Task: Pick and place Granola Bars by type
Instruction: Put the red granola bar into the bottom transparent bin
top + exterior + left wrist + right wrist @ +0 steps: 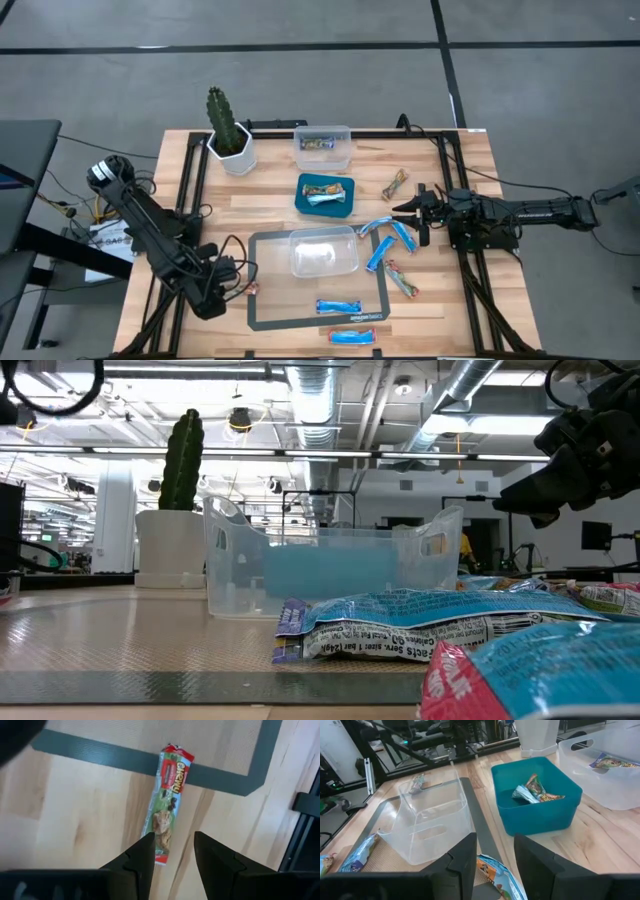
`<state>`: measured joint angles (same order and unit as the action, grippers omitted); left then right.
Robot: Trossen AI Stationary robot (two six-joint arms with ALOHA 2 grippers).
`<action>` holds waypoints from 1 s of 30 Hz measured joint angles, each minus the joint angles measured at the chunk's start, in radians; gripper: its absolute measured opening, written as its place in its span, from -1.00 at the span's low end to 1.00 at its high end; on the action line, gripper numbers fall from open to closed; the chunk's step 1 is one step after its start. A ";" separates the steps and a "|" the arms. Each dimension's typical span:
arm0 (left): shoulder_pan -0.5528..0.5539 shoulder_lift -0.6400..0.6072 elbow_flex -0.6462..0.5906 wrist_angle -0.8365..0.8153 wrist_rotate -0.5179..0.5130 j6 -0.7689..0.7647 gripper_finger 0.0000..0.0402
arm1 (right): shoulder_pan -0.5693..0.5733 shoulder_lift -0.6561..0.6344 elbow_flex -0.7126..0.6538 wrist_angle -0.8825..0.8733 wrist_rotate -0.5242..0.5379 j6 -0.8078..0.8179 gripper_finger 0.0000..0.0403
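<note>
**Left jaws over a green and red bar, right arm waiting by the blue ones**

My left gripper (172, 852) hangs at the lower left of the overhead frame, fingers apart and empty, above a green and red bar (168, 802) lying across the mat's (125, 757) dark border. The right gripper (412, 210), right of centre, also stands apart, holding nothing, just beside loose blue bars (385, 245).

Risks as I judge them: the green and red bar sits off-centre under my left fingers, so a close could pinch only the wrapper edge and slip. On the right, bars crowd together; I might lift two.

The overhead barely shows that green and red bar. I can see wrapped bars in the teal bin (326, 195) and far tub (322, 146).
</note>
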<state>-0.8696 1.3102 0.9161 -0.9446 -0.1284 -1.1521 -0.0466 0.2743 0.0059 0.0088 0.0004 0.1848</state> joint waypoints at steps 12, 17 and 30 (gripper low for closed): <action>0.010 0.001 -0.188 0.189 0.015 0.036 -0.27 | 0.000 0.000 0.000 0.000 0.000 0.000 -0.38; 0.022 0.001 -0.244 0.288 0.036 0.093 -0.08 | 0.000 0.000 0.000 0.000 0.000 0.000 -0.38; 0.026 0.159 -0.254 0.408 0.067 0.229 0.14 | 0.000 0.000 0.000 0.000 0.000 0.000 -0.38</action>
<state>-0.8436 1.4696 0.6617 -0.5369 -0.0618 -0.9230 -0.0463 0.2741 0.0059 0.0086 0.0002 0.1846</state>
